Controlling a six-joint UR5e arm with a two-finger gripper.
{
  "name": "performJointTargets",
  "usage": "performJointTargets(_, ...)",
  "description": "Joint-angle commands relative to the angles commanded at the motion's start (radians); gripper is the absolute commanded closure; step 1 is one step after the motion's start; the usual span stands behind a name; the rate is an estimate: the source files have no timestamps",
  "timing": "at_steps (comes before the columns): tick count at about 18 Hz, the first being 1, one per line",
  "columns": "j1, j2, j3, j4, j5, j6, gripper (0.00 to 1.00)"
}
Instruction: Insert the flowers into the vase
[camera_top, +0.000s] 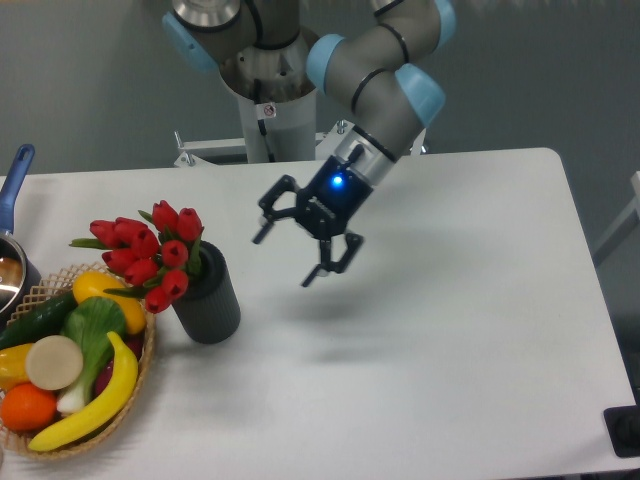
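Observation:
The flowers (148, 254), a bunch of red tulip buds with green stems, stand in the vase (208, 302) and lean left over its rim. The vase is a dark matte cylinder, upright on the white table left of centre. My gripper (286, 256) hangs open above the table to the right of the vase, well apart from it. Nothing sits between its black fingers, and a blue light glows on its wrist.
A woven basket (133, 395) with a banana, an orange, cucumber and other produce sits at the front left, touching the tulips' side. A pot with a blue handle (16, 178) stands at the left edge. The arm's base (268, 100) rises behind the table.

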Motion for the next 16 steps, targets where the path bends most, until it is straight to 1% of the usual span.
performJointTargets(3, 0.000, -0.023, 0.064, -0.002, 0.213, -0.001, 0.00)
performJointTargets(5, -0.003, -0.043, 0.109, -0.005, 0.324, -0.003, 0.00)
performJointTargets(8, -0.003, -0.071, 0.158, -0.008, 0.459, -0.002, 0.00)
performJointTargets(12, 0.002, -0.106, 0.221, -0.023, 0.551, 0.000, 0.00)
performJointTargets(14, 0.005, -0.132, 0.271, -0.072, 0.602, 0.005, 0.00)
performJointTargets(16, 0.005, -0.173, 0.353, -0.153, 0.658, 0.008, 0.00)
